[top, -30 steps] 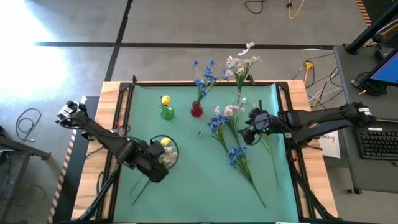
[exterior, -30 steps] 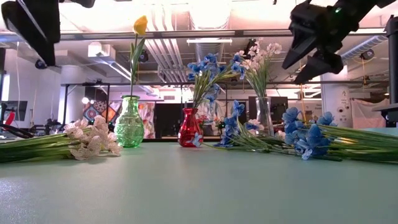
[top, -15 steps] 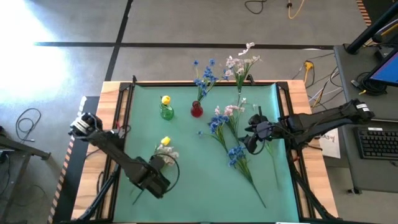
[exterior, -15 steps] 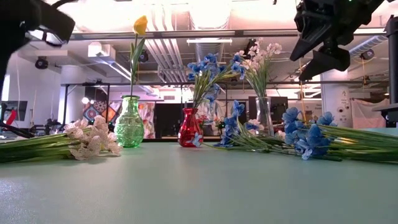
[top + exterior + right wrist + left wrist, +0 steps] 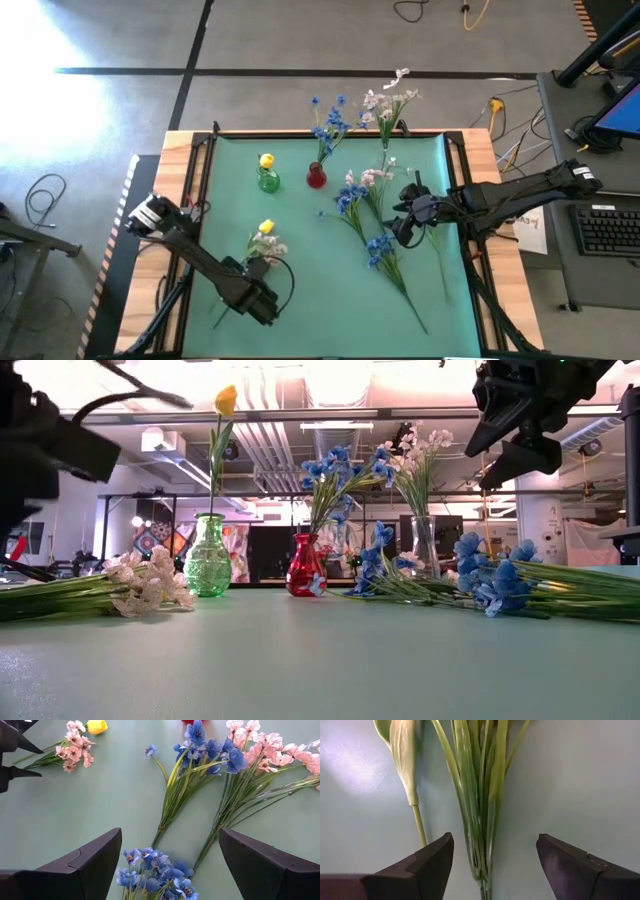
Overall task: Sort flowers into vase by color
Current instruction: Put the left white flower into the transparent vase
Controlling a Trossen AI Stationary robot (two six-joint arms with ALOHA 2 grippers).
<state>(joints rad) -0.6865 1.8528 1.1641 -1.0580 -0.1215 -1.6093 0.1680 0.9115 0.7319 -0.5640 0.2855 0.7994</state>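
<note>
My left gripper is open and low over the near left of the mat. Its fingers stand on either side of the green stems of a pink-white spray that lies flat beside a yellow bud. My right gripper is open and hovers above a blue cluster lying on the mat. More blue and pink sprays lie behind it.
At the far side stand a green vase with a yellow bud, a red vase with blue blossoms and a clear vase with pale blossoms. Long stems trail toward the near right. Bare mat lies between the arms.
My left gripper has drawn back toward the table's near edge, along the pink-white spray's stems and away from the blossoms. My right gripper has shifted slightly toward the near edge, over the blue cluster, then held still. The flowers have stayed put.
</note>
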